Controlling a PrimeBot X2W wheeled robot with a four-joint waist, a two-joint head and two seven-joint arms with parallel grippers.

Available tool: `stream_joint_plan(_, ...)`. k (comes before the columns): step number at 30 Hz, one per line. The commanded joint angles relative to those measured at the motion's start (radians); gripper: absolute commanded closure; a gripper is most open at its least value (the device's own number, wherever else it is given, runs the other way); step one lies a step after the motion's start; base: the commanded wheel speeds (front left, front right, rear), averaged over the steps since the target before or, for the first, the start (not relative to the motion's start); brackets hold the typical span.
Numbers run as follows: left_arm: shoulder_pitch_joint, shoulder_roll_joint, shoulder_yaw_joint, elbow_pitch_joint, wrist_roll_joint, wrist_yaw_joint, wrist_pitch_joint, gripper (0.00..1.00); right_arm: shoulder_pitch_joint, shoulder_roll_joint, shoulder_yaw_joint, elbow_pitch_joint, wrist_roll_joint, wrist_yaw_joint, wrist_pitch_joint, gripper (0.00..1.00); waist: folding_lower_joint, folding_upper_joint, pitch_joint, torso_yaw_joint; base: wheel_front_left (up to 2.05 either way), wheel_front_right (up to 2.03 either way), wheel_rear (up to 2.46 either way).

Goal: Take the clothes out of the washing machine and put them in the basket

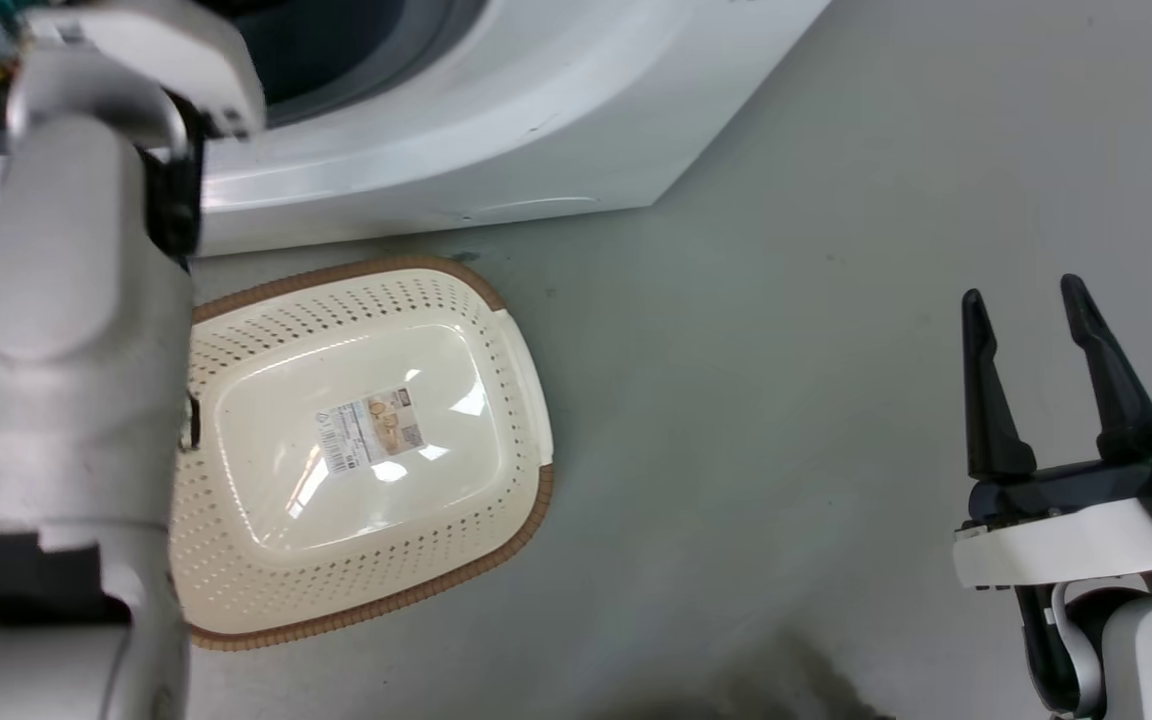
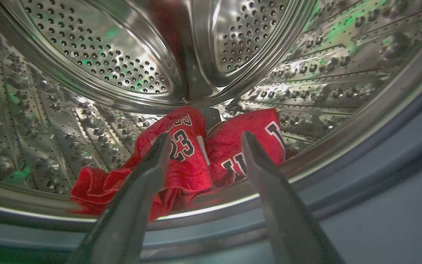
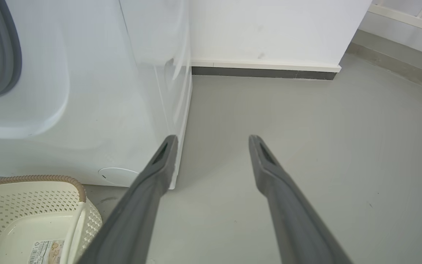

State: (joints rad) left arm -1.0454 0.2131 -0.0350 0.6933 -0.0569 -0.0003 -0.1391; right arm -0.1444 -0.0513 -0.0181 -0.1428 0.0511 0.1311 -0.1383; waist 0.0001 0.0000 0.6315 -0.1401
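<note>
Left tool (image 2: 205, 135) gapes wide and empty just before the clothes (image 2: 187, 167).

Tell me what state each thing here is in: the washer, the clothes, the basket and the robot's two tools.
Washer: porthole open, clothes inside.
Clothes: crumpled at the bottom of the drum, not gripped.
Basket: upright on the floor before the washer, empty.
Left tool: open, at the drum's mouth, pointing at the clothes.
Right tool: open, holding nothing, over the floor.
</note>
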Motion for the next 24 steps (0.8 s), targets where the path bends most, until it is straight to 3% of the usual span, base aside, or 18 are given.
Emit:
stream_joint_plan(1,-0.047,0.013,-0.005,0.027,0.009,-0.006,0.026,0.00,-0.020,0.002,0.007,0.008,0.008,0.000,-0.010,0.00,-0.0001,0.0000,0.018,-0.018,0.00,0.00,0.00)
stream_joint_plan(15,-0.330,0.210,-0.031,0.262,0.036,-0.076,0.375,0.00,0.002,0.002,0.102,0.066,0.051,-0.001,-0.047,0.00,-0.0001,0.0000,0.082,-0.126,0.00,0.00,0.00)
stream_joint_plan(24,-0.373,0.312,-0.030,0.288,0.032,-0.078,0.639,0.00,0.030,0.002,0.140,0.084,0.075,0.000,-0.062,0.00,-0.0001,0.0000,0.111,-0.181,0.00,0.00,0.00)
